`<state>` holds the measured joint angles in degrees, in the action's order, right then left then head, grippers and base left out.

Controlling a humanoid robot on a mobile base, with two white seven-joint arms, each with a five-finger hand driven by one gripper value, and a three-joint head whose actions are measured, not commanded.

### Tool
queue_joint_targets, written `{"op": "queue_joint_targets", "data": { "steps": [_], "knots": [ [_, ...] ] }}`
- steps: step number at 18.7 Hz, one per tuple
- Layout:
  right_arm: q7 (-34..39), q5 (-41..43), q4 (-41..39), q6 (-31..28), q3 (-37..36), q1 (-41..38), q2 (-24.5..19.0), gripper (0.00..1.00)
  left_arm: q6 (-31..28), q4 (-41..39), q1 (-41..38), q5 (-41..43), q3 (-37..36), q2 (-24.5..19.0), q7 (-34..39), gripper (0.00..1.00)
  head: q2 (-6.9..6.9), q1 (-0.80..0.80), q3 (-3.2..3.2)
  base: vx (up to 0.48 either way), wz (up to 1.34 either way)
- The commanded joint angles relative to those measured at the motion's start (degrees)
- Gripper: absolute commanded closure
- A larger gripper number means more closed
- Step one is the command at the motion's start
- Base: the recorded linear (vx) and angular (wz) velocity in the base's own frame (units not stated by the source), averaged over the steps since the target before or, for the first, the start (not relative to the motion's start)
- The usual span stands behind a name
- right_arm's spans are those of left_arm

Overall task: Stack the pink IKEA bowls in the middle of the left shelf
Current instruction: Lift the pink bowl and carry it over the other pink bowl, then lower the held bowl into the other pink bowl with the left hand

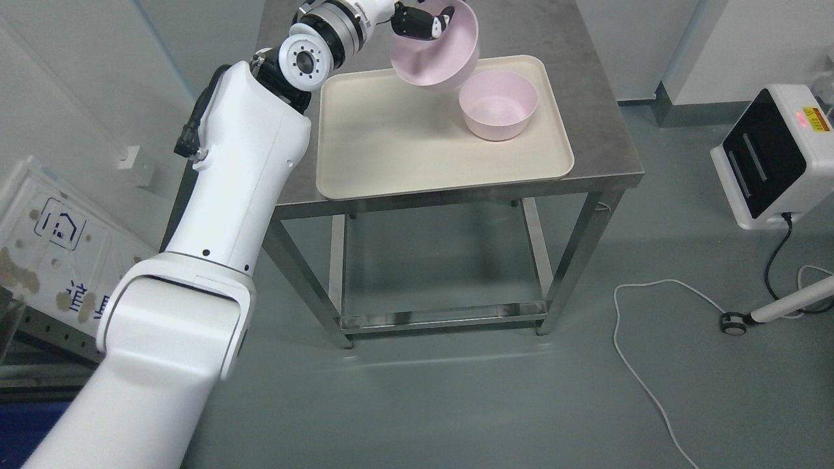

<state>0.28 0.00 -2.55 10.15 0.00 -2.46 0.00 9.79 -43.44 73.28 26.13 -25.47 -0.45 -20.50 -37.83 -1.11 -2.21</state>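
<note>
my left hand is clamped on the rim of a pink bowl, my dark fingers hooked over the edge and into its hollow. i hold it tilted, lifted clear above the far side of the cream tray. a second pink bowl sits upright on the tray's right part, just beside and below the one i carry (whether they touch, i cannot tell). the tray rests on a metal table.

Stood on a grey-green floor: steel table. Trailed nearby, a white cable. Beyond, pale walls.
</note>
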Motion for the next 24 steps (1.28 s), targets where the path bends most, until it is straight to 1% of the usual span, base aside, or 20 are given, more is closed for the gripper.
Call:
{"op": "queue_joint_targets", "data": {
  "steps": [1,4,8,10,17,18,22,23,24],
  "knots": [
    [-0.02,-0.44,-0.08,-0.04,-0.62,0.0,1.0,0.0,-0.29,-6.22,0.81,-9.35,-21.53,-0.55,8.09,0.97,0.0,0.0,0.0,0.0,0.0],
    [-0.02,-0.44,0.0,-0.04,-0.62,0.0,1.0,0.0,-3.72,-3.68,0.81,-7.94,-22.35,-0.55,9.68,0.97,0.0,0.0,0.0,0.0,0.0],
    [-0.02,-0.44,0.0,-0.04,-0.62,0.0,1.0,0.0,-4.61,-1.65,0.81,-8.11,-23.83,-0.55,13.37,0.96,0.0,0.0,0.0,0.0,0.0],
    [-0.02,-0.44,0.0,-0.04,-0.62,0.0,1.0,0.0,-6.88,-1.47,0.81,-8.55,-25.07,-0.55,15.13,0.94,0.0,0.0,0.0,0.0,0.0],
    [-0.02,-0.44,0.0,-0.04,-0.62,0.0,1.0,0.0,-7.51,-0.07,0.81,-8.47,-24.63,-0.55,17.69,0.9,0.0,0.0,0.0,0.0,0.0],
    [-0.02,-0.44,0.0,-0.04,-0.62,0.0,1.0,0.0,-7.6,0.46,0.81,-8.38,-24.54,-0.55,17.77,0.88,0.0,0.0,0.0,0.0,0.0],
    [-0.02,-0.44,0.0,-0.04,-0.62,0.0,1.0,0.0,-7.51,1.43,0.55,-8.29,-23.67,-0.55,18.04,0.71,0.0,0.0,0.0,0.0,0.0],
    [-0.02,-0.44,0.0,-0.04,-0.62,0.0,1.0,0.0,-7.51,1.78,0.37,-8.29,-22.97,-0.55,18.13,0.66,0.0,0.0,0.0,0.0,0.0],
    [-0.02,-0.44,0.0,-0.04,-0.62,0.0,1.0,0.0,-7.42,2.13,0.11,-8.29,-21.57,-0.55,17.95,0.56,0.0,0.0,0.0,0.0,0.0]
  ]
}}
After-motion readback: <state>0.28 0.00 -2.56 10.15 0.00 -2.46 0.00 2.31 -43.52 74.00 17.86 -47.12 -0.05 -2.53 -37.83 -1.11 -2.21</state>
